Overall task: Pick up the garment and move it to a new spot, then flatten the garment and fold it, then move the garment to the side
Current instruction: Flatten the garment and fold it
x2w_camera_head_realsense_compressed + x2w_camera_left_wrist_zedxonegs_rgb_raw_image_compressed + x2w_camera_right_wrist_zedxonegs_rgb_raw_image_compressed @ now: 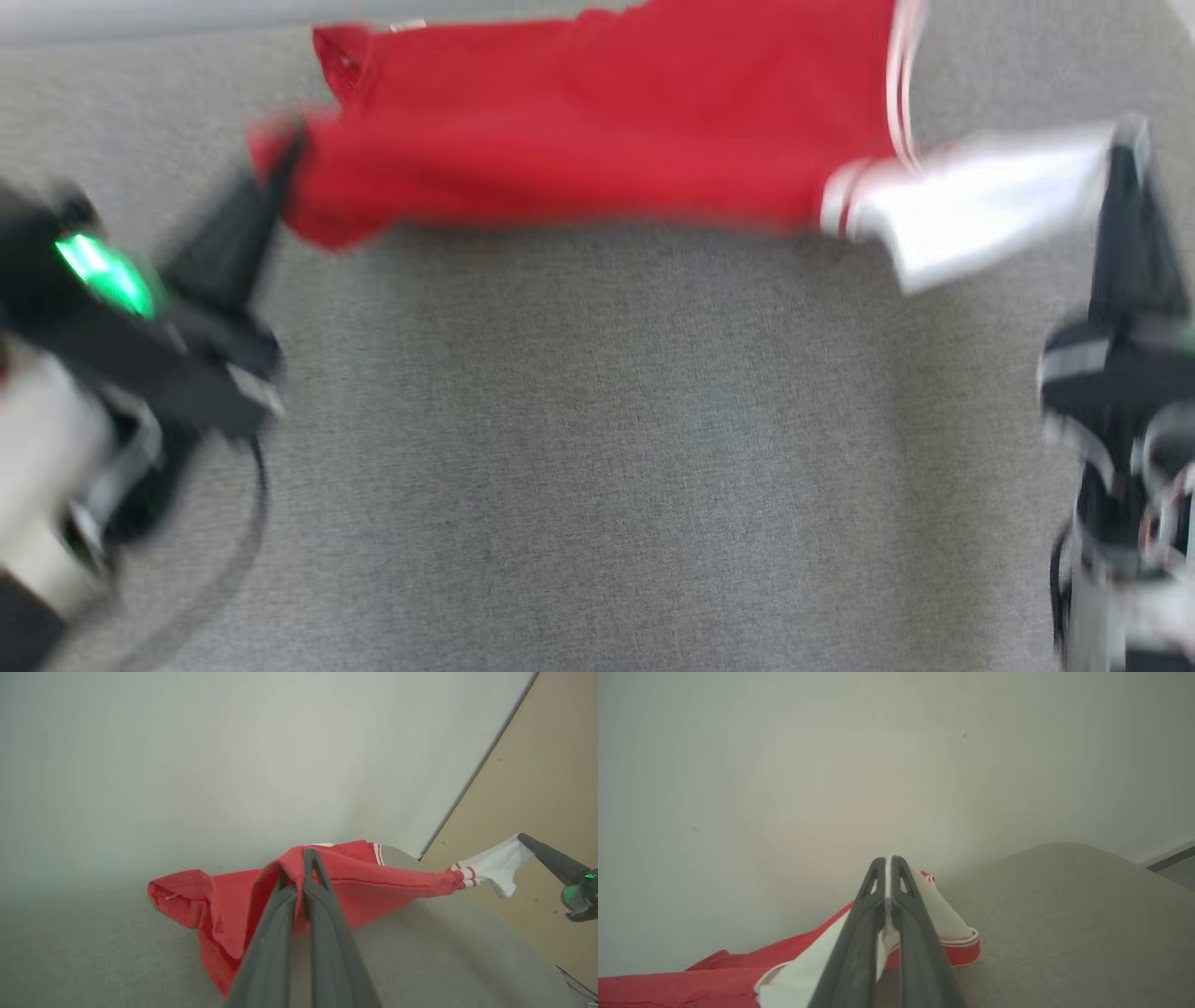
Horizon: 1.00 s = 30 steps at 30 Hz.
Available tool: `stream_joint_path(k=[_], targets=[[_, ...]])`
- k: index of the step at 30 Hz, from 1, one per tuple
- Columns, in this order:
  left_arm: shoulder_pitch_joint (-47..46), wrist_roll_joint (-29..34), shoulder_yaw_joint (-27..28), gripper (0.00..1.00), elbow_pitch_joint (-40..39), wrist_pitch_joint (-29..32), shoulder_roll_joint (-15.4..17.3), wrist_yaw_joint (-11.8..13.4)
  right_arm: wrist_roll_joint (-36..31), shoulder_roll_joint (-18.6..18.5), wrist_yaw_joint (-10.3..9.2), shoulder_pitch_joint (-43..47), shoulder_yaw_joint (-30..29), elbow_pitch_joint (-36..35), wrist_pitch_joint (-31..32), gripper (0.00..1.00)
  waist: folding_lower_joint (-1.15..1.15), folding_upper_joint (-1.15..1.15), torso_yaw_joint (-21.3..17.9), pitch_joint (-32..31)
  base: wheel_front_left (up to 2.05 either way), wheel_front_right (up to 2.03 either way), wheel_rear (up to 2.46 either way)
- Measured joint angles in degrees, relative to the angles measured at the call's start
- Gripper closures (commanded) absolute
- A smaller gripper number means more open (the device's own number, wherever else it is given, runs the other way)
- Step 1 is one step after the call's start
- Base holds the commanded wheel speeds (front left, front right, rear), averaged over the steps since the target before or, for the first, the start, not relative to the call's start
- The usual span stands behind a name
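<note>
The garment (pixel 597 121) is red with white sleeves and red-and-white striped trim, stretched across the far part of the grey table. My left gripper (pixel 285 159) is shut on its red left end, and in the left wrist view the red cloth (pixel 336 872) drapes over my closed fingertips (pixel 306 856). My right gripper (pixel 1130 140) is shut on the white sleeve (pixel 980 201). In the right wrist view, white fabric (pixel 817 970) is pinched between the closed fingers (pixel 859 933). The head view is motion-blurred.
A grey cloth-covered table (pixel 597 448) spreads out in front of me, with open surface between the arms. A pale wall (pixel 233 756) stands behind the table. An upright tan surface stands past the table's right edge in the left wrist view.
</note>
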Motion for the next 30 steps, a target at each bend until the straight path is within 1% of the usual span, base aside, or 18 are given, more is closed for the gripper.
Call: stream_joint_path(k=[4,6,7,8,9,10,12,16,18,20,23,25,27,28,30], targets=[[9.3,2.4,1.7,1.00,-1.0,0.0,-1.5,0.3,1.0,0.6,0.00,9.7,-0.5,-3.8,0.9,1.00,0.00,0.00,0.5,-1.8,0.00,0.00,0.00],[13.3,3.5,2.8,1.00,-0.9,0.0,-2.1,0.2,2.0,0.6,0.00,13.6,0.0,-3.9,0.9,1.00,0.01,0.00,0.7,-2.6,0.00,0.00,0.00],[13.3,3.5,2.8,1.00,-0.9,0.0,-2.1,0.2,2.0,0.6,0.00,13.6,0.0,-3.9,0.9,1.00,0.01,0.00,0.7,-2.6,0.00,0.00,0.00],[17.0,4.8,3.6,1.00,-0.6,0.0,-3.0,0.1,2.6,0.7,0.00,17.1,0.2,-3.5,0.4,1.00,0.01,0.00,0.8,-3.3,0.00,0.00,0.00],[18.9,5.1,4.0,1.00,-0.4,0.0,-3.5,0.1,3.0,0.7,0.00,18.7,0.4,-3.2,0.3,1.00,0.01,0.00,0.9,-3.7,0.00,0.00,0.00],[18.9,5.1,4.0,1.00,-0.4,0.0,-3.5,0.1,3.0,0.7,0.00,18.7,0.4,-3.2,0.3,1.00,0.01,0.00,0.9,-3.7,0.00,0.00,0.00],[22.6,5.9,4.7,1.00,0.2,0.0,-4.7,-0.1,3.4,0.7,0.00,21.7,0.5,-2.4,-0.4,1.00,0.01,0.00,1.0,-4.4,0.00,0.00,0.00],[29.8,7.0,9.9,1.00,2.3,0.0,-7.6,-0.1,3.7,0.7,0.00,27.1,1.4,-0.3,-1.6,1.00,0.02,0.00,1.0,-5.9,0.00,0.00,0.00],[34.2,7.4,12.2,1.00,2.9,0.0,-9.6,-0.1,4.1,0.7,0.00,29.6,1.4,0.9,-2.3,1.00,0.02,0.00,1.0,-6.7,0.00,0.00,0.00],[37.8,10.0,11.9,1.00,3.3,0.0,-10.5,-0.2,4.7,0.7,0.00,32.0,1.5,2.1,-2.5,1.00,0.01,0.00,1.0,-7.6,0.00,0.00,0.00],[42.1,10.6,14.3,1.00,3.7,0.0,-13.3,-0.2,4.9,0.8,0.00,34.7,2.0,4.0,-2.6,1.00,0.01,0.00,0.9,-8.8,0.00,0.00,0.00],[44.7,11.6,14.6,1.00,4.3,0.0,-15.1,-0.4,6.0,0.7,0.00,36.3,2.6,5.2,-2.6,1.00,0.02,0.00,1.0,-9.6,0.00,0.00,0.00],[46.8,13.1,14.3,1.00,5.0,0.0,-16.2,-0.4,6.6,0.7,0.00,38.3,3.9,6.4,-2.2,1.00,0.01,0.00,1.1,-10.4,0.00,0.00,0.00],[48.6,13.6,15.3,1.00,5.5,0.0,-17.3,-0.4,6.6,0.8,0.00,40.2,4.4,7.2,-2.0,1.00,0.01,0.00,1.3,-11.2,0.00,0.00,0.00],[50.1,14.0,16.0,1.00,5.7,0.0,-18.2,-0.5,6.6,0.7,0.00,41.6,4.5,7.5,-1.3,1.00,0.02,0.00,1.4,-11.9,0.00,0.00,0.00]])
